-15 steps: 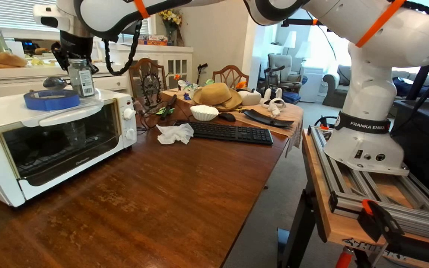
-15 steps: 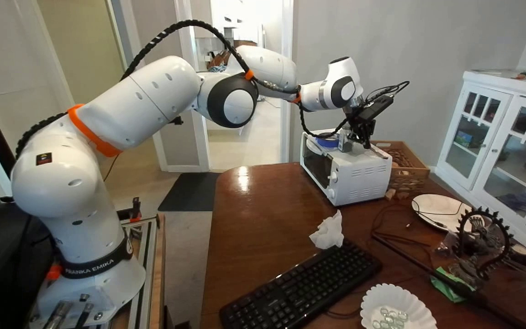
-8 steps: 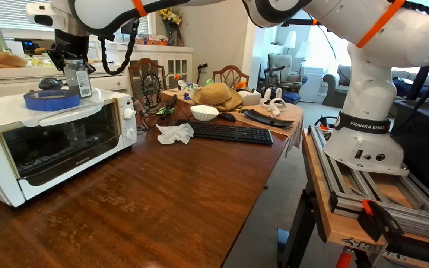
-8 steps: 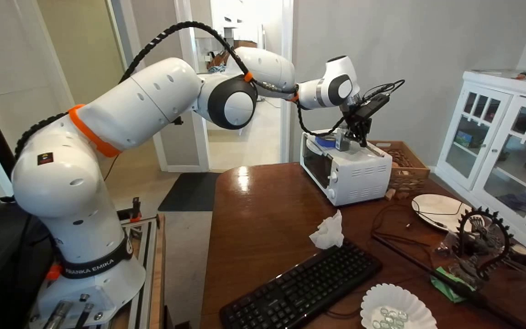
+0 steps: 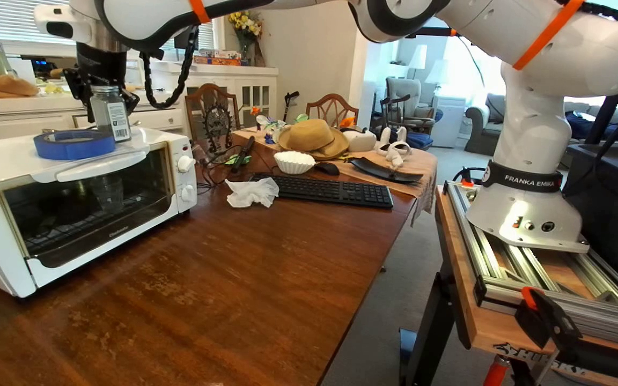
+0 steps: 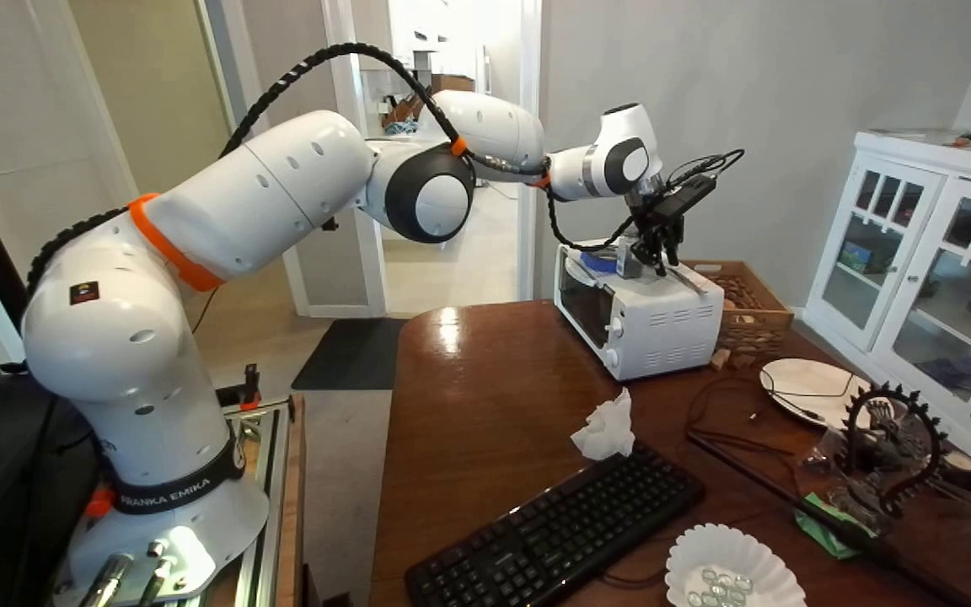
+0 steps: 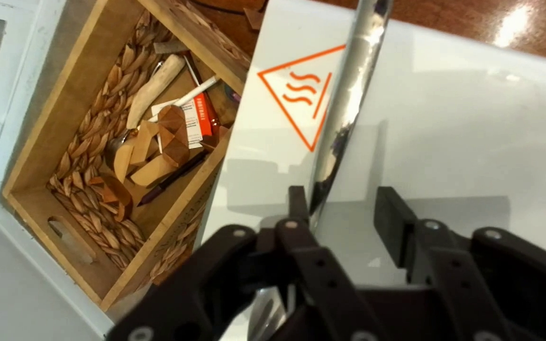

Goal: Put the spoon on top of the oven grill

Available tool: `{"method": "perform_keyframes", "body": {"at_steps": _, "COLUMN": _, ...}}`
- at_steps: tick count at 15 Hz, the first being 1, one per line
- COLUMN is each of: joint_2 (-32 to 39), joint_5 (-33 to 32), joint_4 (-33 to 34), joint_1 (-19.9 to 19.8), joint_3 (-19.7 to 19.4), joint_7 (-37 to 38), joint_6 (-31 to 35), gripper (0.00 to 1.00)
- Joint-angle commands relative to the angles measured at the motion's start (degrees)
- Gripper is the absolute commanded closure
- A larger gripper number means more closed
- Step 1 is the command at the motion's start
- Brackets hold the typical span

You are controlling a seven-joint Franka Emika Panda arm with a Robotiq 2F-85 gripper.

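Observation:
The white toaster oven, the oven grill [image 5: 3,161], stands on the table in both exterior views [image 6: 671,329]. Its white top [image 7: 467,128] fills much of the wrist view. The shiny metal spoon [image 7: 349,94] lies along the oven top, its handle reaching toward the oven's edge; it also shows in an exterior view [image 6: 689,280]. Its bowl [image 7: 266,315] is partly hidden behind my finger. My gripper [image 7: 344,208] is open just above the oven top, its fingers apart, with the spoon running behind the left finger in the wrist view. It also shows in both exterior views [image 5: 109,102] [image 6: 661,260].
A blue tape roll [image 5: 74,145] and a glass jar [image 5: 110,115] stand on the oven top close to my gripper. A wooden basket [image 7: 159,142] of small items stands beside the oven. A tissue [image 6: 606,426] and keyboard [image 6: 561,531] lie on the table.
My gripper has opened and let the spoon go. The spoon's bowl, held raised beside the jar before, has dropped to the oven top. The arm moved slightly toward the tape roll.

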Motion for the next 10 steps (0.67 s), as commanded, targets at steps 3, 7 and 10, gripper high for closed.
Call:
{"method": "perform_keyframes", "body": {"at_steps": 3, "joint_2": 1.6, "joint_5": 0.4, "joint_4": 3.4, "joint_1": -0.1, "joint_3": 0.3, "joint_7": -0.5, "joint_6": -1.5, "gripper": 0.09}}
{"method": "perform_keyframes", "body": {"at_steps": 7, "joint_2": -0.5, "joint_5": -0.5, "joint_4": 2.4, "joint_1": -0.1, "joint_3": -1.2, "joint_7": 2.1, "joint_6": -1.5, "gripper": 0.0}}
{"method": "perform_keyframes", "body": {"at_steps": 10, "joint_2": -2.4, "joint_5": -1.5, "joint_4": 1.2, "joint_1": 0.2, "joint_3": -4.0, "joint_7": 5.8, "joint_6": -1.5, "gripper": 0.0}}
